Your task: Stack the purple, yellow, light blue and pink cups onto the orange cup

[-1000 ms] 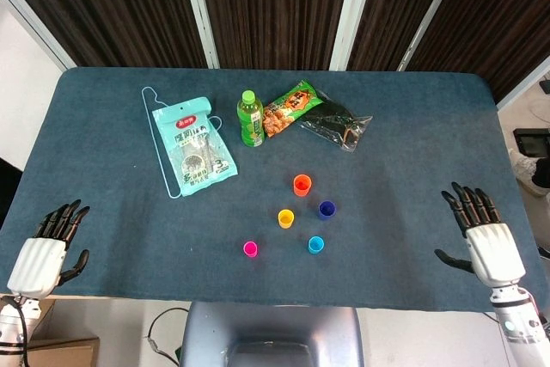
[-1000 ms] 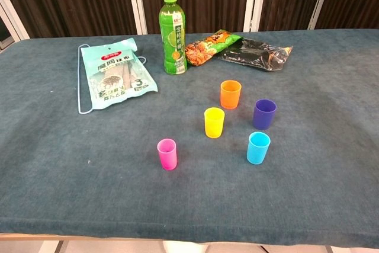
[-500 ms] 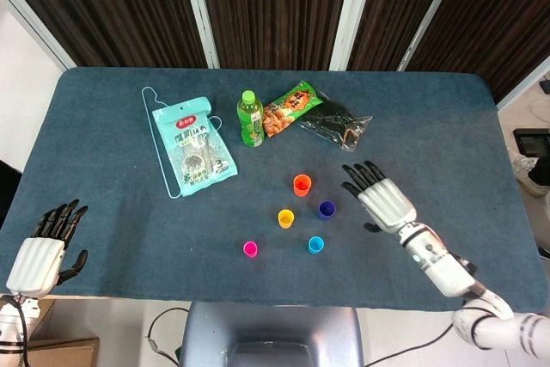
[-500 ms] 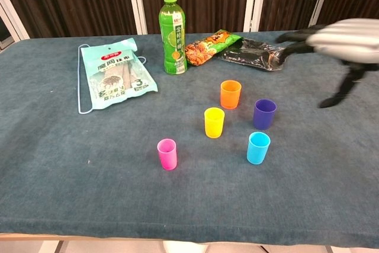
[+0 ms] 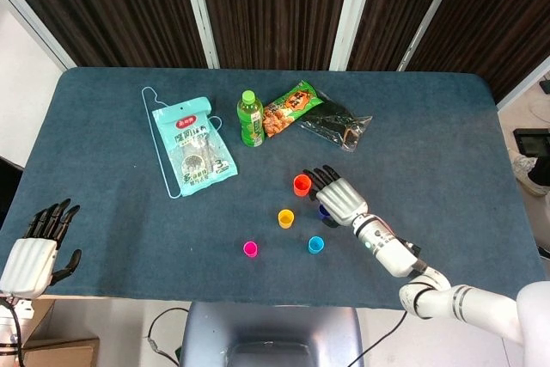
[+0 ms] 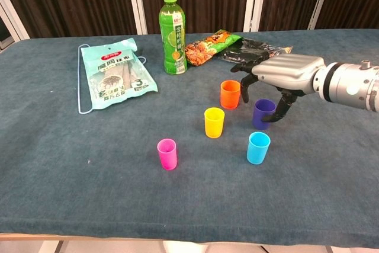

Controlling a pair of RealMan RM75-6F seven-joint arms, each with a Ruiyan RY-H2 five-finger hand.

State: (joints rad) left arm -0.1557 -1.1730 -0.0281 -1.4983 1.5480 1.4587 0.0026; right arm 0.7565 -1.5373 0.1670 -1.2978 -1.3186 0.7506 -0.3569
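**Right hand over the purple cup: mind the orange one beside it**

From the head view, your right hand (image 5: 340,198) hangs over the purple cup (image 5: 324,211), fingers apart and holding nothing, and it hides most of that cup. The fingertips reach toward the orange cup (image 5: 302,184), which stands just beside them, a little nearer the far edge of the table (image 5: 103,212). If you close from here, a stray finger could tip the orange cup or push it off its spot, and then every later stack has a moved target. The yellow cup (image 5: 286,218), light blue cup (image 5: 315,244) and pink cup (image 5: 250,249) stand apart, nearer the front edge. Your left hand (image 5: 33,251) sits off the front left corner, fingers spread, empty.

From the chest view, the right hand (image 6: 277,78) arches above the purple cup (image 6: 263,114) with the thumb dropping down on its right side and the fingers (image 6: 246,81) hanging between it and the orange cup (image 6: 230,94). Whether anything touches the purple cup yet is hard to tell, probably not. The gap between the two cups is narrow, so lowering with the fingers this wide risks catching the orange rim. A shallow pinch near the top could also let the light cup tilt or slip out. The light blue cup (image 6: 258,147) stands near, toward the front edge; a wide swing on the lift could knock it.
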